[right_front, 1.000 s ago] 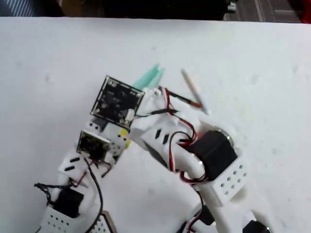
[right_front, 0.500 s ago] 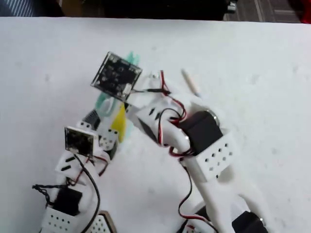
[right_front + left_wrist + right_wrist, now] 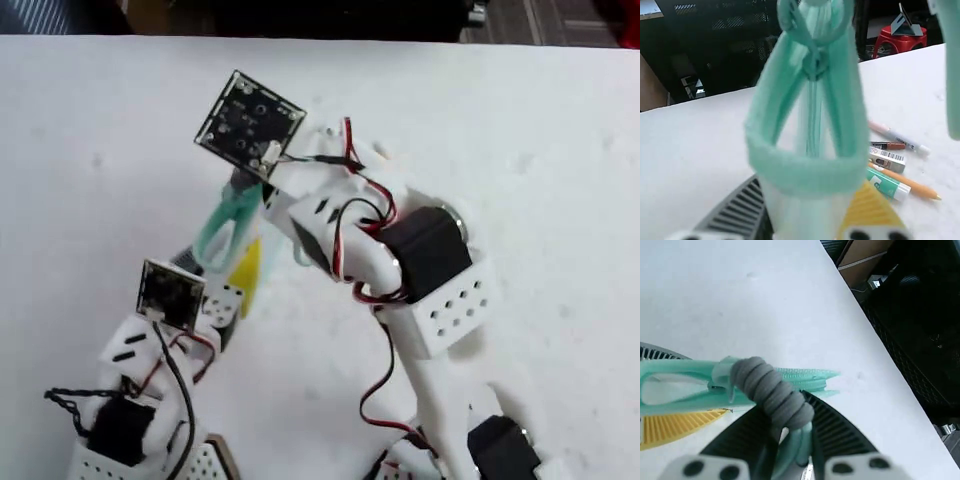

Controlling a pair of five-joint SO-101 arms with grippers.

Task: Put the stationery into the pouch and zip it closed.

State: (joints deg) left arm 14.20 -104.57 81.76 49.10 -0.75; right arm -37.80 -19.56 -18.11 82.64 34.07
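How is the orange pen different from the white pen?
The orange pen is orange all along; the white pen is pale with a pinkish end. The orange pen ends in a narrow point; the white pen ends blunt. Both lie flat on the table, slanted much the same way, outside the pouch.

Pouch (image 3: 232, 200) swung nearer, mouth stretched open; left arm (image 3: 150, 345) — drawn back

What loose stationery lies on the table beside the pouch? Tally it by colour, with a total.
White pen: 1
Dark red pen: 1
Orange pen: 1
Green-and-white stick: 1
White labelled piece: 1
Total: 5
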